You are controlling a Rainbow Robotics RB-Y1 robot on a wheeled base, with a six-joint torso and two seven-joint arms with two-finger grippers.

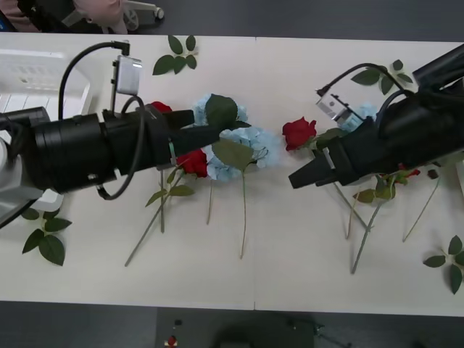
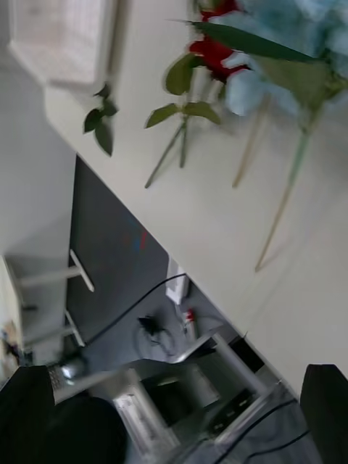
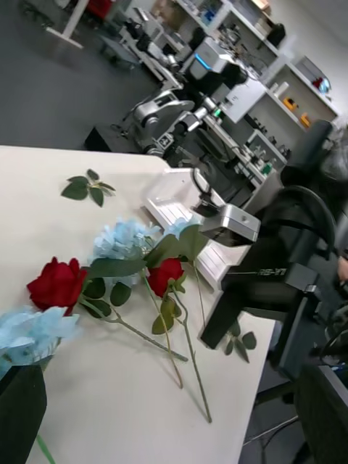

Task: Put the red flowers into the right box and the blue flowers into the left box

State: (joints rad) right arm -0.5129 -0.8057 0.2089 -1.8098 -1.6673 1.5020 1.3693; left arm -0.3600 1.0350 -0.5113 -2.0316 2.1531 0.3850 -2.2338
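Observation:
Several red flowers and blue flowers lie mixed on the white table. My left gripper [image 1: 210, 135] hovers open over the middle cluster: a blue flower [image 1: 243, 145], another blue flower [image 1: 210, 109] and a red flower [image 1: 193, 162]. One more red head [image 1: 161, 107] peeks out beside the left arm. My right gripper [image 1: 293, 177] is open and holds nothing, just below a lone red flower [image 1: 299, 133]. A blue flower [image 1: 362, 112] is half hidden behind the right arm. The left box [image 1: 36, 76], a slotted basket, stands at the far left. The right box [image 3: 174, 199] sits beyond the right arm.
Loose green leaf sprigs lie at the back [image 1: 176, 56], back right [image 1: 384, 75], front left [image 1: 45, 239] and front right [image 1: 449, 262]. Long stems [image 1: 243, 217] trail toward the table's front edge. A blue flower of the middle cluster lies between the two grippers.

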